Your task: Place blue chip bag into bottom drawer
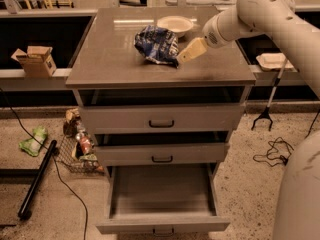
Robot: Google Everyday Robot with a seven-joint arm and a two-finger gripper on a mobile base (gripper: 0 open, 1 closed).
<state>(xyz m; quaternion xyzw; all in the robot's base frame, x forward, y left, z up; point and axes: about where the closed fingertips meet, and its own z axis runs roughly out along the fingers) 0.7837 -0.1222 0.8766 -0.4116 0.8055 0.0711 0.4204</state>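
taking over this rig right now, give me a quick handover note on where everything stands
The gripper is over the cabinet top, its tip at the right edge of the bag; contact cannot be told.
The crumpled shiny dark-blue foil chip bag lies on the grey cabinet top, just in front of the cream bowl.
The bottom grey drawer is pulled open.
Done: drawer open, arm at the bag.
Left: grasp the bag, carry it down, release it in the drawer.
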